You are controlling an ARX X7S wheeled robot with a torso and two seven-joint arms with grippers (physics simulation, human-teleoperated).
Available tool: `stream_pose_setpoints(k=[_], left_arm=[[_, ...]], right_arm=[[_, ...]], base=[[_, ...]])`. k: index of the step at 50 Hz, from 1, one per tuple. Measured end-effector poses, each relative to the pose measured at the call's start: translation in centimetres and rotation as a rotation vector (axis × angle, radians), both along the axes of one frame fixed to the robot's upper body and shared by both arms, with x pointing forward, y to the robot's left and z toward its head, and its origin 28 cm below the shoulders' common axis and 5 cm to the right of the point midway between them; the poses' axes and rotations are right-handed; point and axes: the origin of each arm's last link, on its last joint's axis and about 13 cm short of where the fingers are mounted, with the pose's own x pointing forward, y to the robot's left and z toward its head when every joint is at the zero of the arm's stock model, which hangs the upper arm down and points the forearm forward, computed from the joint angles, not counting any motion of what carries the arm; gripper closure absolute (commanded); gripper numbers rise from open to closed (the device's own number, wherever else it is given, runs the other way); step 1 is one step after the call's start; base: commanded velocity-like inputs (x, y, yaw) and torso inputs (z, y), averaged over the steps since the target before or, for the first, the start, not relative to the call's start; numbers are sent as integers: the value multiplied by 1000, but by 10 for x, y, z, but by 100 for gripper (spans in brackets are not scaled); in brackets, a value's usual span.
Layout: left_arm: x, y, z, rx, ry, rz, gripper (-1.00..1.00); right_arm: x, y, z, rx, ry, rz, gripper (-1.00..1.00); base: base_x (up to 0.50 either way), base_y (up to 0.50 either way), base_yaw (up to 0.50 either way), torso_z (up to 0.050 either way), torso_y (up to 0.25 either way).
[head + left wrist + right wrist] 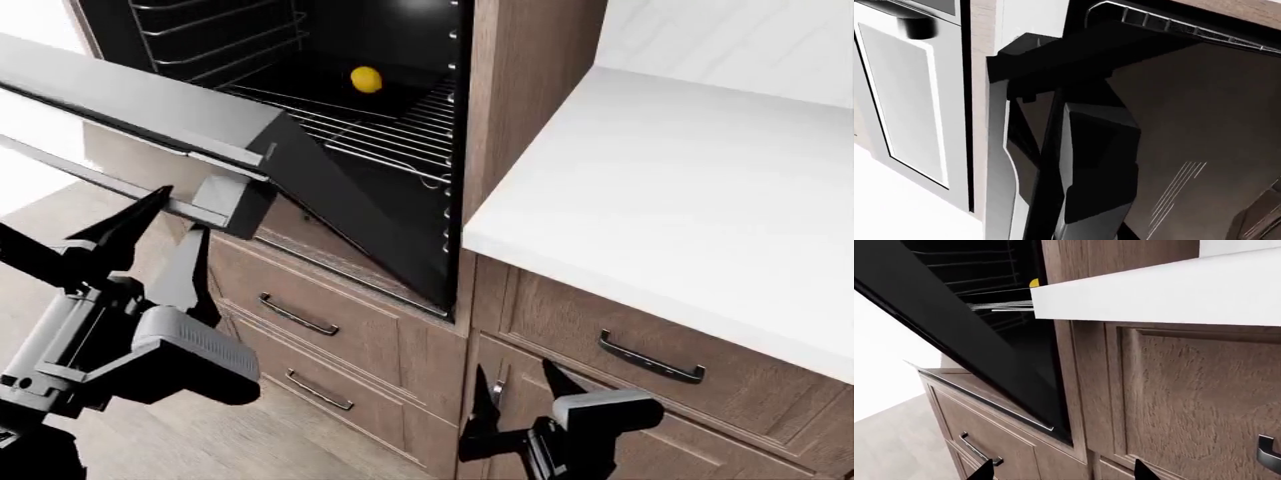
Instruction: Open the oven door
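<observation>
The oven door hangs partly open, tilted outward from its bottom hinge, with its grey bar handle along the outer edge. My left gripper is at the handle's near end, its black fingers spread on either side of the bar, open. In the left wrist view the glossy dark door panel fills the right part of the picture behind a black finger. My right gripper hangs low in front of the drawers, open and empty. Its wrist view shows the door from the side.
A yellow lemon lies on the wire rack inside the oven. Brown drawers with bar handles sit below the oven. A white countertop juts out to the right above a drawer.
</observation>
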Motion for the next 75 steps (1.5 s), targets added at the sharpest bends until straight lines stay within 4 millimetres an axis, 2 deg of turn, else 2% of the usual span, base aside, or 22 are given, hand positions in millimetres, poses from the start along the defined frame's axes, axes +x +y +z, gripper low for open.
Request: stream_pose_setpoints(k=[9,25,55,75], left_arm=[[-7,2,-4,-5,11,8,100],[-19,4,-11,-14,27,18,100],[-43,10,-31,-33,49,45,100],[-50,15,-56,-20,-27,51,100]], right_arm=[[-2,1,1,-12,-19,12,-100],[7,3,-4,-150,23,-85,-100],[9,2,3,-134,-67,-106,-100],[8,2,3,-136,-70,-103,-100]], base=[[-3,-1,2,2,5],[-3,-1,2,1,5],[-3,-1,2,1,5],[-3,-1,3,2,4]])
